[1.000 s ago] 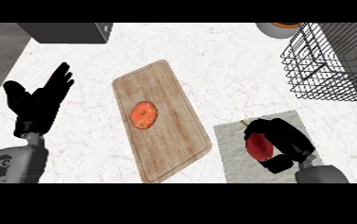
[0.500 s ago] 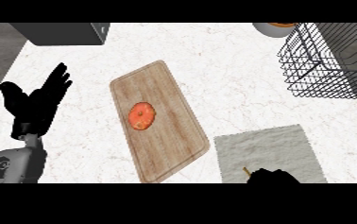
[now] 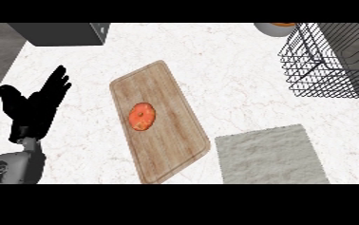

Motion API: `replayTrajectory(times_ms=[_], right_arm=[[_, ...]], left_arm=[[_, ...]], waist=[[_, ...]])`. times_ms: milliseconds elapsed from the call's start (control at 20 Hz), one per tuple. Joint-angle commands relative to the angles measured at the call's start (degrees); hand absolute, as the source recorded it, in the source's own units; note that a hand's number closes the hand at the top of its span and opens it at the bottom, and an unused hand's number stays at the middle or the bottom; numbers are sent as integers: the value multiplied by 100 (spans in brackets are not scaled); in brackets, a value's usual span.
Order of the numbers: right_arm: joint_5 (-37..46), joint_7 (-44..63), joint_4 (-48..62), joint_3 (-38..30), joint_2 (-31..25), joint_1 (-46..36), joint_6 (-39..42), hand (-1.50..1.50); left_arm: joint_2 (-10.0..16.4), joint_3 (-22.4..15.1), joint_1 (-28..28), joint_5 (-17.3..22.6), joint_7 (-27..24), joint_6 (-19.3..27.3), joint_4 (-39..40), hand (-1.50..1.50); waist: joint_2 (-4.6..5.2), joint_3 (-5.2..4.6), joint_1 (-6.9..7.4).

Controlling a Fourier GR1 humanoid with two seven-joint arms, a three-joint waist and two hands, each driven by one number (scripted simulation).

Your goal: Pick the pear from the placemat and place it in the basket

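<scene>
Fingers (image 3: 57, 84) of the left hand (image 3: 32, 110) stand straight and apart, pointing up at the left edge of the head view. The hand is resting and holds nothing. The right hand shows nowhere, so whether its fingers are apart or clamped cannot be told.

That absence is the change. A second ago the right hand sat curled over a reddish fruit on the placemat (image 3: 270, 155). Half a second ago only its top showed at the near edge, and now both hand and fruit are gone from view. The placemat lies bare at the near right, and no pear is to be seen on it or in the visible part of the basket (image 3: 319, 62) at the far right. Most likely the pear left the mat in the right hand and is being held below the view, so the pick looks done and the carry to the basket is still ahead.

The worktop (image 3: 224, 67) is pale, veined stone. A wooden cutting board (image 3: 168, 143) lies slantwise across its middle with a round orange fruit (image 3: 142, 116) on it. A bowl (image 3: 277, 28) sits at the far edge just left of the basket, and a dark grey box (image 3: 63, 33) stands at the far left.
</scene>
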Motion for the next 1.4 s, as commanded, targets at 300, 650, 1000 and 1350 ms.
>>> replayTrajectory(times_ms=[300,650,1000,1350], right_arm=[[-1709,49,-2747,-729,-32,1304,129,150],[-1965,1382,-3631,-1311,258,729,426,150],[-2234,3037,-3195,-2021,515,-1476,599,150],[-2389,4858,-2415,-3001,223,-4093,741,150]], left_arm=[[6,93,-247,-39,-270,-21,401,0],[103,118,-203,2,37,-65,202,0],[-71,-35,-306,-74,3,-3,160,0],[-197,-169,-102,-152,-151,-22,57,0]], waist=[[17,-4,-25],[26,-11,57],[49,-13,180],[40,-15,231]])
